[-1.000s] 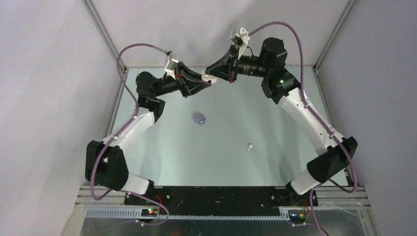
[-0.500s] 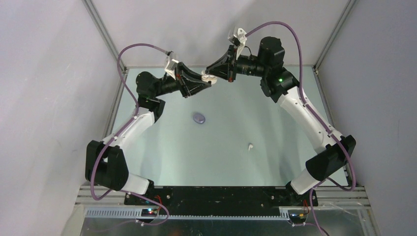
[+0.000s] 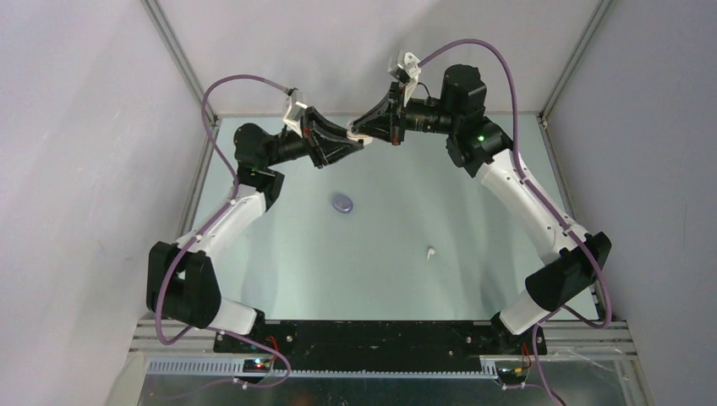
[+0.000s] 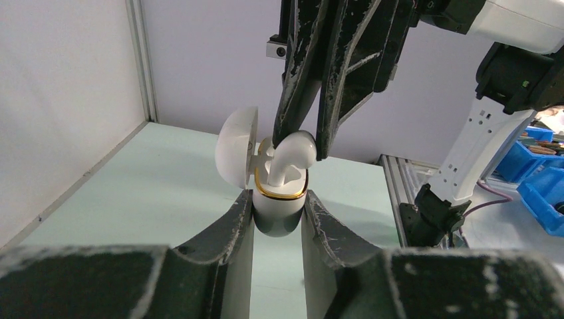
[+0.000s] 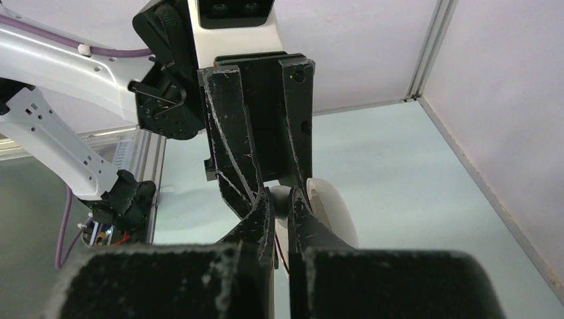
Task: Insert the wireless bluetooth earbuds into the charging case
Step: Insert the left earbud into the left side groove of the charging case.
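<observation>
Two arms meet in the air over the far middle of the tabletop [image 3: 473,279] in the overhead view. The left fingers [image 3: 340,149] and right fingers [image 3: 378,118] come tip to tip around a small white case [image 3: 359,134]. Below them, well apart, a purple case [image 3: 342,202] lies left of centre and looks shut. A second white earbud [image 3: 431,251] lies loose nearer the bases, on the right arm's side. No purple earbuds show.

From the left wrist, the left fingers [image 4: 229,229] are closed on the white case [image 4: 279,214], which stands upright between them. Its lid [image 4: 238,149] is swung open to the left. The right fingers [image 4: 296,100] reach down from above and pinch a white earbud [image 4: 292,153]. The earbud's stem points down past the gold rim [image 4: 282,195] into the case, while its rounded head sits above the rim, leaning right. It looks only partly seated, but the coming move is probably to let go of it. I cannot tell whether the other slot is filled.

From the right wrist, the right fingers [image 5: 256,222] are drawn nearly together, with only a sliver of white between their tips. The left fingers [image 5: 233,153] point in from the far side, and the lid [image 5: 329,206] bulges out to the right.
</observation>
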### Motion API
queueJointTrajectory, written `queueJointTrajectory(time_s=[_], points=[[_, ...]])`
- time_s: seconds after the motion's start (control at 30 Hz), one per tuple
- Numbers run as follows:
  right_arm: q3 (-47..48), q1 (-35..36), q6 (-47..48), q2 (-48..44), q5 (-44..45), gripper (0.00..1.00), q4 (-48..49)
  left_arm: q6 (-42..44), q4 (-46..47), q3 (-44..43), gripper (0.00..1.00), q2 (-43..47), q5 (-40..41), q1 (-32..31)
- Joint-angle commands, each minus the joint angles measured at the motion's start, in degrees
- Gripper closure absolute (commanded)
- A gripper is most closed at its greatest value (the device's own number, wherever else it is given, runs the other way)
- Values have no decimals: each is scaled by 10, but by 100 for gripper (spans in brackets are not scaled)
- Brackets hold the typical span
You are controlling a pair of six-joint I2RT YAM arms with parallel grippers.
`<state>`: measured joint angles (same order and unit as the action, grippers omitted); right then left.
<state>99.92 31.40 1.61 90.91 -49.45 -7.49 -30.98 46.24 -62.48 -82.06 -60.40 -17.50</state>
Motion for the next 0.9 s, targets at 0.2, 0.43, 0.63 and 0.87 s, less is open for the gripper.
queueJointTrajectory(time_s=[0.2,0.43,0.63,0.87], points=[[6,10,38,-2,36,99,-32,19,29,-17,100,22,-7,0],[6,14,63,-5,47,87,-47,20,30,-11,100,26,-9,0],[11,15,108,-23,65,77,-56,20,30,-12,100,23,-11,0],[3,15,135,-44,57,71,-57,18,32,-13,100,22,-11,0]])
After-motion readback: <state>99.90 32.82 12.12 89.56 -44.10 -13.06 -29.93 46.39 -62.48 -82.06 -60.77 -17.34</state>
